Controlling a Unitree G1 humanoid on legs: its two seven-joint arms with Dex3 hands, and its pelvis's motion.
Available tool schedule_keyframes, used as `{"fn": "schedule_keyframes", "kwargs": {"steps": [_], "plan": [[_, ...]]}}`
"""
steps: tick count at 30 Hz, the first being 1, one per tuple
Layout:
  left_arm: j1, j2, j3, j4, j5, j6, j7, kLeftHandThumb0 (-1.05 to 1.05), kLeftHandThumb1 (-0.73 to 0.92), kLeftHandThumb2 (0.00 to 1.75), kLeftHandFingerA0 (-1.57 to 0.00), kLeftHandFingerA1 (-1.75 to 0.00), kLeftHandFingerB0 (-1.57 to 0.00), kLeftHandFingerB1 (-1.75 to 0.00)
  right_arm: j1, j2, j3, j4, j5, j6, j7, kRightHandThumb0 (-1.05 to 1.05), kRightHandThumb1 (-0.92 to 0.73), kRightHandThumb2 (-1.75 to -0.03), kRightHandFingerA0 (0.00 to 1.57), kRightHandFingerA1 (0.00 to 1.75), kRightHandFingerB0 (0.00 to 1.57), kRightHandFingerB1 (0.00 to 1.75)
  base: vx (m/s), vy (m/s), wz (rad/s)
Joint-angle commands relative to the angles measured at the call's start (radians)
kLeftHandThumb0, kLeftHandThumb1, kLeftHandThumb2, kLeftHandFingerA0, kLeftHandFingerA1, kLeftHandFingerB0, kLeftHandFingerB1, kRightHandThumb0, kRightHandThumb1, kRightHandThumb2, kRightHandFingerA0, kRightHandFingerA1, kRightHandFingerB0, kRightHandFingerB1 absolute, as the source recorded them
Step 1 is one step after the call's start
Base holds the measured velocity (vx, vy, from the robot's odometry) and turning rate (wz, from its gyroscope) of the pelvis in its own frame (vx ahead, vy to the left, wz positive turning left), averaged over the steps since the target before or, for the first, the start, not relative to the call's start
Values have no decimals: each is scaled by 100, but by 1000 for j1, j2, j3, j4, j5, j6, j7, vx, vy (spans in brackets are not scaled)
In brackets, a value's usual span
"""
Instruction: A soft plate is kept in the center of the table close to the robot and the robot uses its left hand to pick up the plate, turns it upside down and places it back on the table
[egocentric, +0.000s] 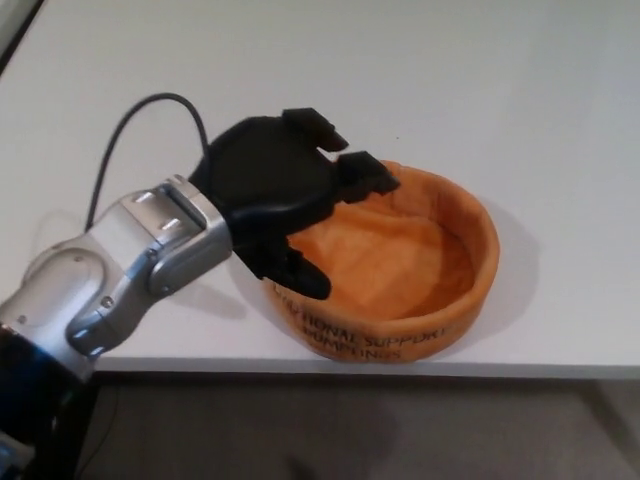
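left hand (280, 195) over the near-left rim, fingers spread, nothing gripped | soft plate (400, 265) (orange fabric, bowl-like, printed lettering on its wall) upright at the table (520, 90) front edge | likely light, floppy, rim will buckle: pinch wall thumb outside, fingers inside

One head view only, looking steeply down and forward across the desk (520, 90); it is sitting close, the desk's near edge running along the bottom of the frame with floor showing beneath; the far edge is lying out of frame; no second view is sharing the scene.
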Motion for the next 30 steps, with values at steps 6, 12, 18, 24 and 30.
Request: {"fn": "schedule_keyframes", "kwargs": {"steps": [6, 12, 18, 24, 30], "plan": [[-56, -60, -22, 125, 41, -25, 39, -98, 69, 62, -31, -39, -30, -30, -20, -19, -7, -9, 3, 31, -6, -82, -76, -112, 20, 58, 8, 47, 0, 0, 0], [-44, -75, -31, 132, 42, -30, 24, -99, 69, 62, -33, -40, -31, -30, -25, -18, -8, 8, 2, 31, -4, -83, -75, -111, 20, 57, 8, 46, 0, 0, 0], [-32, -66, -36, 133, 57, -41, 32, -96, 53, 98, -29, -48, -22, -38, -15, -13, -4, -10, 10, 56, -3, -82, -76, -111, 20, 58, 8, 46, 0, 0, 0], [-15, -60, -40, 139, 49, -47, 5, -94, 52, 96, -28, -46, -21, -38, -21, -14, -6, -19, 6, 68, -8, -78, -78, -111, 21, 58, 10, 48, 0, 0, 0], [-13, -68, -24, 111, -6, -52, -52, -101, 70, 63, -29, -38, -30, -30, -45, -15, -8, 27, -8, 54, -14, -81, -92, -77, 25, 51, 16, 36, 0, 0, 0]]}}
